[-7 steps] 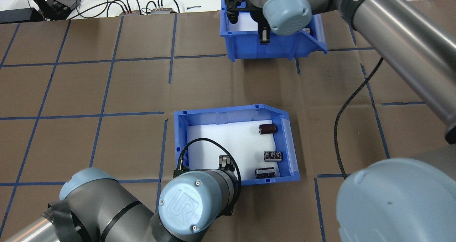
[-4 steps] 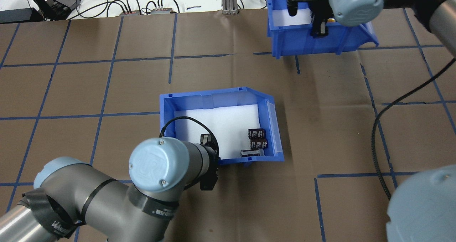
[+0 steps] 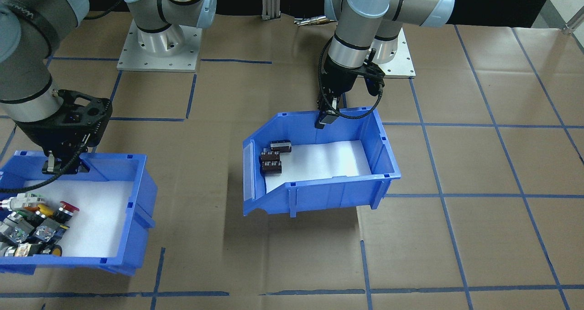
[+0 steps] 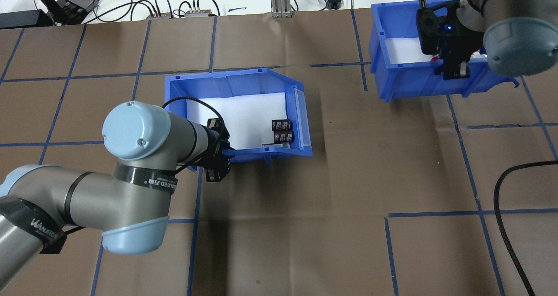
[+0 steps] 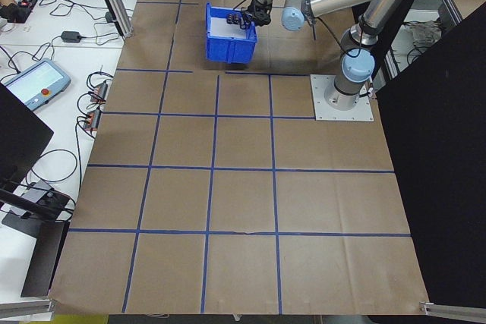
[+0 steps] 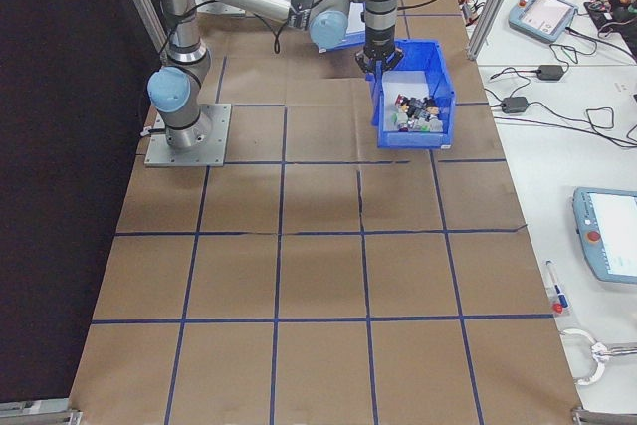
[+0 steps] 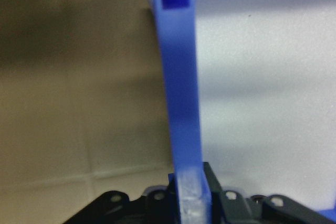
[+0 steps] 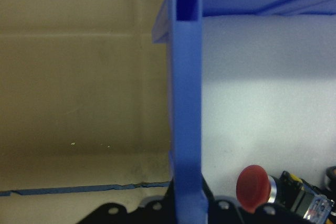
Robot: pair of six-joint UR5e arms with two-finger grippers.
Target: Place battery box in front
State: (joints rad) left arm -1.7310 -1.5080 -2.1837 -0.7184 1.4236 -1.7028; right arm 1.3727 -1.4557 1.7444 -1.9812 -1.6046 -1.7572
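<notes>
The left claw (image 4: 216, 156) pinches the near side wall of the battery box (image 4: 226, 86), one finger inside and one outside, and holds the bin tilted, clear of the brown paper of the bench (image 4: 305, 226), with a shadow under it. From across the bench, that claw (image 3: 327, 113) bites the rim on the robot's side of the battery box (image 3: 337, 189). Three dark brown cylinders (image 3: 273, 157) lie bunched together on the white foam floor (image 3: 328, 161), against the sloped cut-away end.

Far off to the right, the right claw (image 4: 453, 67) is pressed onto the wall of the second blue bin (image 4: 405, 84) in the same way. That bin holds push-button switches (image 3: 34, 223) in red, yellow and white, heaped at its open end.
</notes>
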